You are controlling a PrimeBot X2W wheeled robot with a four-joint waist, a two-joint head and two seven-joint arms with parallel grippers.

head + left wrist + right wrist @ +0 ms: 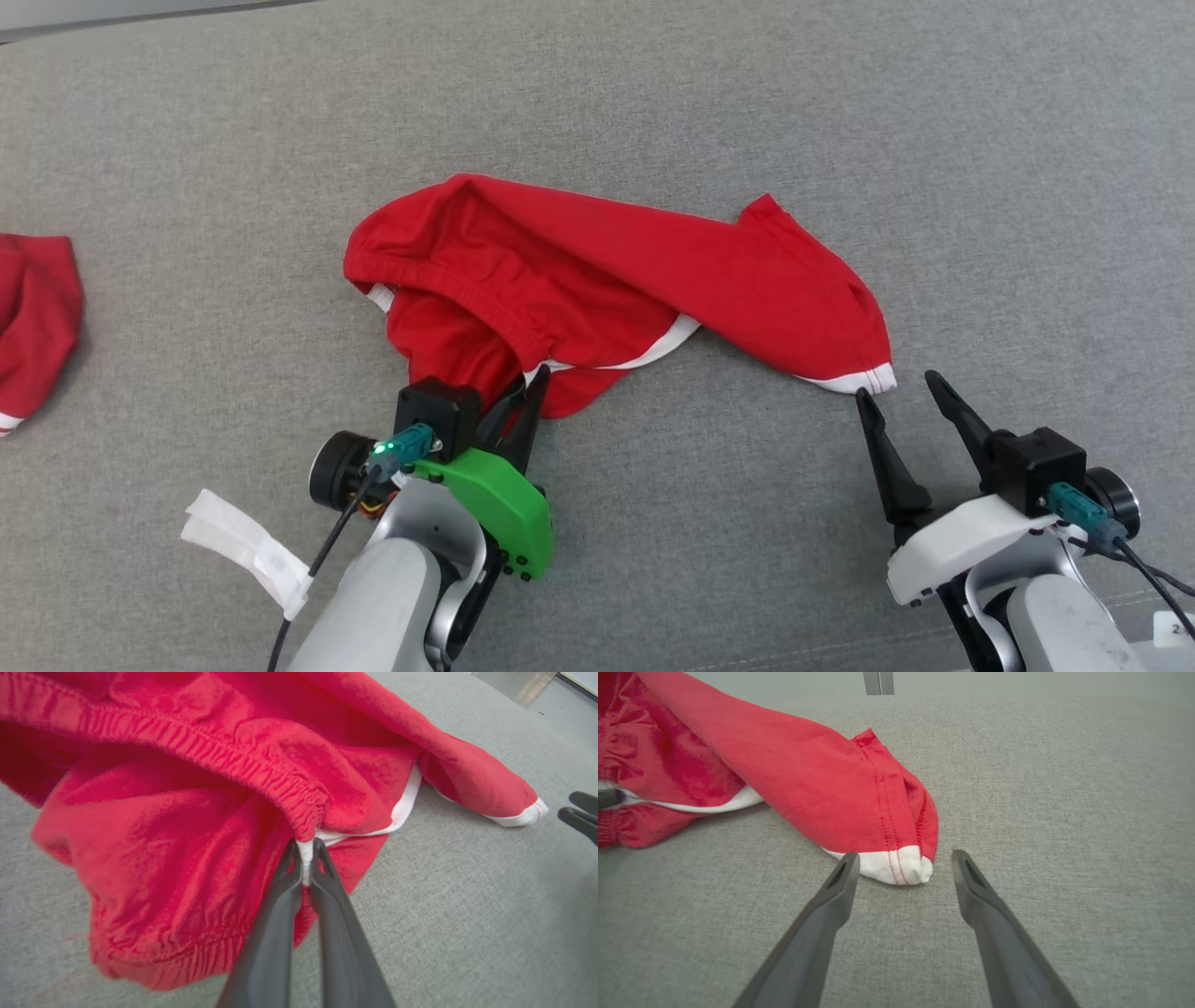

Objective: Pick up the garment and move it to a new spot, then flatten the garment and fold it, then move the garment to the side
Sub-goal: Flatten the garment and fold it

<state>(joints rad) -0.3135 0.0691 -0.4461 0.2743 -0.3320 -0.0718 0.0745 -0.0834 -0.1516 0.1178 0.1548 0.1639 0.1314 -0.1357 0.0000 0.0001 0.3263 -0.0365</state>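
Observation:
A red garment (597, 271) with white trim, looking like shorts with an elastic waistband, lies crumpled across the middle of the grey surface. My left gripper (527, 385) is shut on the garment's near edge, pinching white trim just under the waistband (306, 851). The cloth bulges up around those fingers. My right gripper (898, 390) stands open just short of the garment's white-hemmed right corner (864, 378). In the right wrist view that corner (896, 865) lies between and slightly beyond the two open fingertips (903, 858), not touching either.
A second red garment (33, 322) with a white hem lies at the far left edge. A white tag (247, 551) hangs off my left arm's cable. The grey fabric surface (980, 187) stretches out on all sides, with a pale edge at the top left.

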